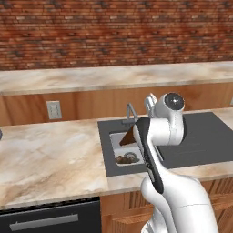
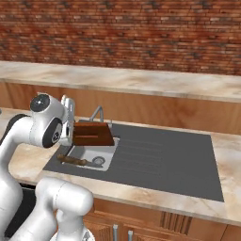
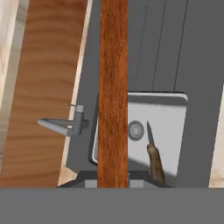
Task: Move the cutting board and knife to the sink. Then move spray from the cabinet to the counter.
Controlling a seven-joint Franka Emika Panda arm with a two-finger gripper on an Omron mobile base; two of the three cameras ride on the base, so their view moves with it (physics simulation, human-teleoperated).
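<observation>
The gripper (image 3: 113, 183) pinches the cutting board (image 2: 92, 134) by its edge (held nearly upright) above the sink (image 2: 89, 155); the knife (image 3: 154, 157) lies in the basin near the drain (image 3: 135, 130).

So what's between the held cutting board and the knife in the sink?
Nothing but air and bare basin: in the hand view the cutting board hangs above, the drain sits beside the knife.

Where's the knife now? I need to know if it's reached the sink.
The knife lies in the sink basin, beside the drain, below the held board.
</observation>
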